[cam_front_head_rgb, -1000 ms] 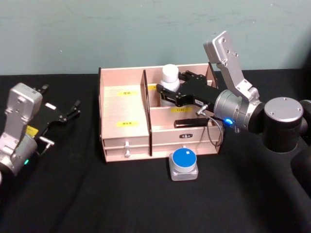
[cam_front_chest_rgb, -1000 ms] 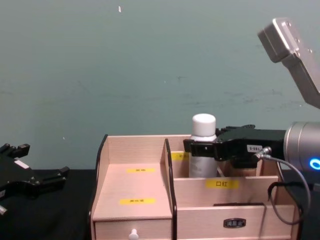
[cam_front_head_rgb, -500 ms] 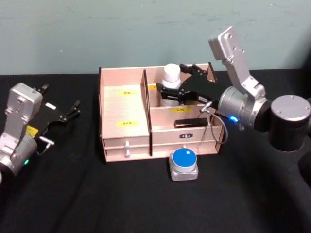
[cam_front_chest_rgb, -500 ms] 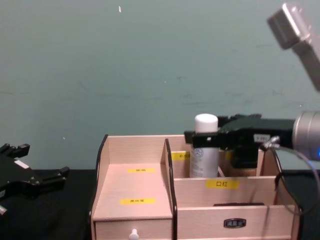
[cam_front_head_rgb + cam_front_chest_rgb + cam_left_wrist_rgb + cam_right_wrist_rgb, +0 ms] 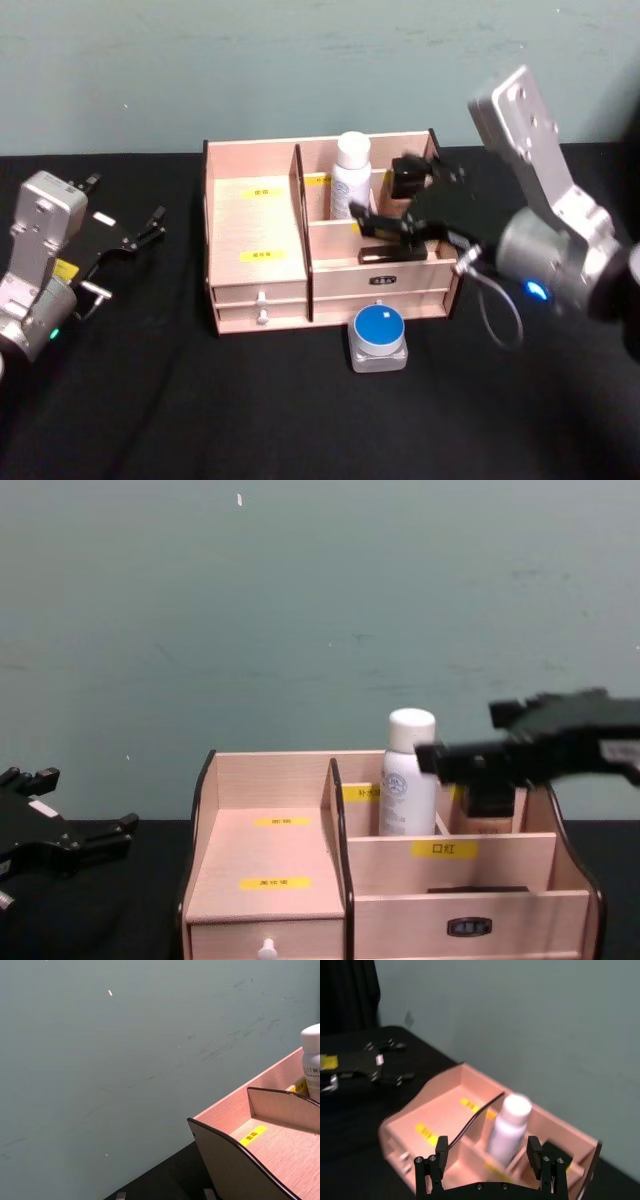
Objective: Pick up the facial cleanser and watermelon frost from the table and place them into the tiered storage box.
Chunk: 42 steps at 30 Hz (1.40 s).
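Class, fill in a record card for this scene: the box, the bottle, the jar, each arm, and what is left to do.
Box: tiered storage box on the black table, drawers facing the robot.
Bottle: white bottle upright in a rear compartment.
Jar: dark-capped jar in the box's right rear compartment.
Right arm: right gripper open, raised over the box's right side, holding nothing.
Left arm: left gripper parked at the table's left.
Left to do: nothing for the jar, it is already in the box.
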Each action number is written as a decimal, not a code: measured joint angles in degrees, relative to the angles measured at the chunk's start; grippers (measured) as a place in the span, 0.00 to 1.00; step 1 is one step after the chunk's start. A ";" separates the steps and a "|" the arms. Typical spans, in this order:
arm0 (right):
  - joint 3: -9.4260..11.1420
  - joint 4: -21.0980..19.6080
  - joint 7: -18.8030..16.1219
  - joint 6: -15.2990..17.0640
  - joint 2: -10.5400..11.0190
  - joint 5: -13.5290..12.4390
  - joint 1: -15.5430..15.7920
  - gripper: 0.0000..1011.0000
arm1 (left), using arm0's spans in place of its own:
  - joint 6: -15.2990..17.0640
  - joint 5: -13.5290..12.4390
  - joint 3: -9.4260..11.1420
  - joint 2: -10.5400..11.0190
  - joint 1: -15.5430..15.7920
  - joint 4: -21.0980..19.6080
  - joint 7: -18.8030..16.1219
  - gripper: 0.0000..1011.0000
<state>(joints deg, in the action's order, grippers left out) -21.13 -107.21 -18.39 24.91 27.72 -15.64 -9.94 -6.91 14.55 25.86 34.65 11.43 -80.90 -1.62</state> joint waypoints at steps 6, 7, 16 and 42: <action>2.21 -7.44 1.77 3.27 2.05 -0.35 7.74 0.99 | 0.00 0.00 0.00 0.00 0.00 0.00 0.00 0.99; 2.60 -8.49 2.03 3.54 2.34 -0.37 9.04 0.99 | 0.00 0.00 0.00 0.00 0.00 0.00 0.00 0.99; 5.29 -14.20 3.73 4.26 3.66 0.65 19.15 0.99 | 0.00 0.00 0.00 0.00 0.00 0.00 0.00 0.99; 1.48 -5.05 5.12 10.79 -4.09 4.99 16.96 0.99 | 0.00 0.00 0.00 0.00 0.00 0.00 0.00 0.99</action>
<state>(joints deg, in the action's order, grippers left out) -19.65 -112.27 -13.27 35.71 23.64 -10.65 7.02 -6.91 14.55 25.86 34.65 11.43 -80.90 -1.62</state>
